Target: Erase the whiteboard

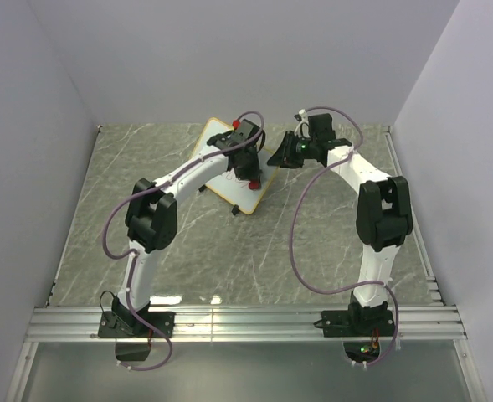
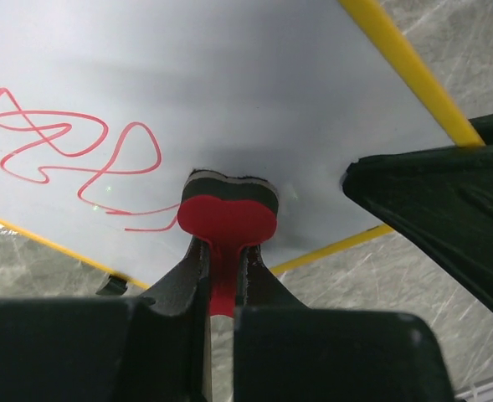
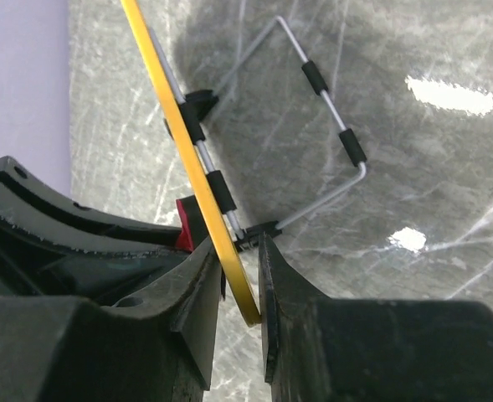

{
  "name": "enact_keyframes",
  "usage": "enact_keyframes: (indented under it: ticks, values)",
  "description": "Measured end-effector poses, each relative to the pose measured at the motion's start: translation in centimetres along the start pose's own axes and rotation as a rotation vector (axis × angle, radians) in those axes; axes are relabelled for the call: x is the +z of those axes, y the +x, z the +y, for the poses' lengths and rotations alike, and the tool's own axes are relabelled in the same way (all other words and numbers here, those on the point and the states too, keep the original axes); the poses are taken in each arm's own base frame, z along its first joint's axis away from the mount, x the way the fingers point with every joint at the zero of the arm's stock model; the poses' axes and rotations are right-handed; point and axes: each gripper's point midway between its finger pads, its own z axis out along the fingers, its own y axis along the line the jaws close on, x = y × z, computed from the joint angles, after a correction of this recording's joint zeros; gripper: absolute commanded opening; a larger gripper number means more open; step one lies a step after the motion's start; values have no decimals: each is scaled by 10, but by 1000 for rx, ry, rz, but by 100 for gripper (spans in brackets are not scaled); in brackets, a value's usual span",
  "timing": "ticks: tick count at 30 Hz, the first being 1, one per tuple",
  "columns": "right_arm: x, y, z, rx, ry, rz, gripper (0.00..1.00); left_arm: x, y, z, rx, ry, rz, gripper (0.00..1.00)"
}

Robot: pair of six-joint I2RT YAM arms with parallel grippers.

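- Red marker scribbles [image 2: 70, 146] lie across the left part of the small white rectangular whiteboard with a thin yellow frame [image 2: 254, 92]. They look untouched, so I judge the erasing is hardly begun and all these lines are left to wipe.
- The whiteboard leans tilted on a bent grey wire stand [image 3: 315, 77], at the far middle of the grey marble-patterned desk [image 1: 146, 159].
- The left end effector [image 2: 223, 251] is clenched on the red handle of a small felt eraser [image 2: 228, 219]. Its pad lies against the board, just right of the nearest stroke.
- The right end effector [image 3: 239, 293] has one finger on each side of the yellow frame edge and seems to pinch it, probably to steady the board.
- Edges: in the left wrist view the eraser is near the closer frame edge. Open white surface lies to the right and beyond it, while the right end effector occupies the right corner.
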Motion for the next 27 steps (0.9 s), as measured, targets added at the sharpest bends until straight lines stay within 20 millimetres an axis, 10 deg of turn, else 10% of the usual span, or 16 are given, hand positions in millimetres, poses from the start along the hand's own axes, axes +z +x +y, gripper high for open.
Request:
enact_keyframes:
  ticks: [15,19,27]
  values:
    - [-11,14,0,-14,14,-8,0,31,-16,141,-103,-229,-27,0]
    - [-12,18,2,-11,19,5,0,28,-17,132,-59,-246,-52,0]
    - [-12,20,2,3,18,12,0,10,9,44,45,-83,-98,0]
